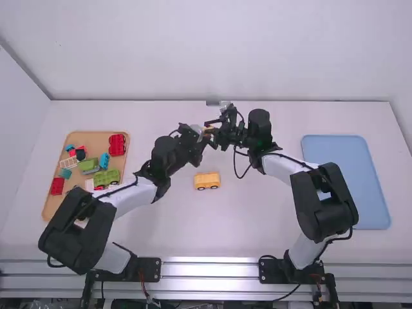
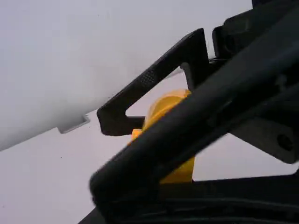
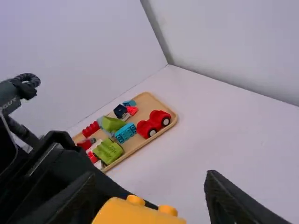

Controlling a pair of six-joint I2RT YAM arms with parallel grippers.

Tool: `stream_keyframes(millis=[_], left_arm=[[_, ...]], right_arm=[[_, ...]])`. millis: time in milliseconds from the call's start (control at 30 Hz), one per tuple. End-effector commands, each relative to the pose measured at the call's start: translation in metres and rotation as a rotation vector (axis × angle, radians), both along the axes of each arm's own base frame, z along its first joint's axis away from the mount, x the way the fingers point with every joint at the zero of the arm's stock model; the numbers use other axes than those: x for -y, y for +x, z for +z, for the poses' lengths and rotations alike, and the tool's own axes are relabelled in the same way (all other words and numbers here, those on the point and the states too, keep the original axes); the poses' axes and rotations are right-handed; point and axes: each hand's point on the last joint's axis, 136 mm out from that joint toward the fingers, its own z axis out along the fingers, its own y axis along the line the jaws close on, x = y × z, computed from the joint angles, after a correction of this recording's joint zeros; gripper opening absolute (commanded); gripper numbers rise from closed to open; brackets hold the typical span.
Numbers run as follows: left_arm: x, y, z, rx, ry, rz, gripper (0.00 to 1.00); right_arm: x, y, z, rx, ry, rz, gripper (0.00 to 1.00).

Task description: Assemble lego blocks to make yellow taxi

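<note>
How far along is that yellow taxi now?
The wheeled yellow body already stands on the table. In progress, a studded yellow block is up where the left gripper and right gripper meet. Left to do, probably: press that block onto the body; they're still apart.

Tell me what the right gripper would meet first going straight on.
Likely the yellow plastic block with round studs, seen between the parted fingers of the right gripper; the black left wrist seems next, though depth is unclear.

You have bright, diffuse light over the smooth white tabletop (image 1: 257, 212), and pale glare streaks the long silver metal rail (image 1: 209, 269); your left wrist view looks dimmer, its darkest parts nearly featureless.
</note>
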Motion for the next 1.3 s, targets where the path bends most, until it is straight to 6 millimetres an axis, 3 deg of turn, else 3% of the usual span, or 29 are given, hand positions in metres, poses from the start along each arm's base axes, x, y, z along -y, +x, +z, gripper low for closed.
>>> stream_keyframes(millis=[0, 133, 600, 800, 933, 967, 1067, 1267], left_arm=[[-0.005, 0.009, 0.008, 0.011, -0.018, 0.058, 0.02], [-0.024, 0.019, 0.007, -0.029, -0.071, 0.187, 0.02], [-0.011, 0.012, 0.009, -0.017, -0.066, 0.101, 0.02], [-0.003, 0.008, 0.009, -0.017, -0.065, 0.060, 0.02], [-0.002, 0.006, 0.009, -0.022, -0.070, 0.041, 0.05], [-0.002, 0.006, 0.008, -0.023, -0.069, 0.041, 0.14], [-0.003, 0.006, 0.006, -0.033, -0.064, 0.042, 0.97], [0.005, -0.011, 0.012, -0.060, -0.111, -0.146, 0.99]], right_arm=[[0.000, 0.003, -0.002, -0.010, -0.002, -0.019, 0.60], [0.002, 0.006, -0.003, -0.012, -0.007, -0.039, 0.64], [-0.001, 0.004, 0.000, 0.012, -0.005, -0.028, 0.63], [-0.001, 0.005, 0.000, 0.013, -0.005, -0.032, 0.43], [0.003, 0.008, 0.000, 0.013, -0.005, -0.041, 0.38], [0.004, 0.009, 0.000, 0.016, -0.006, -0.045, 0.35], [0.008, 0.008, 0.002, 0.083, -0.020, -0.019, 0.33], [0.027, -0.005, 0.021, 0.124, 0.027, 0.148, 0.24]])
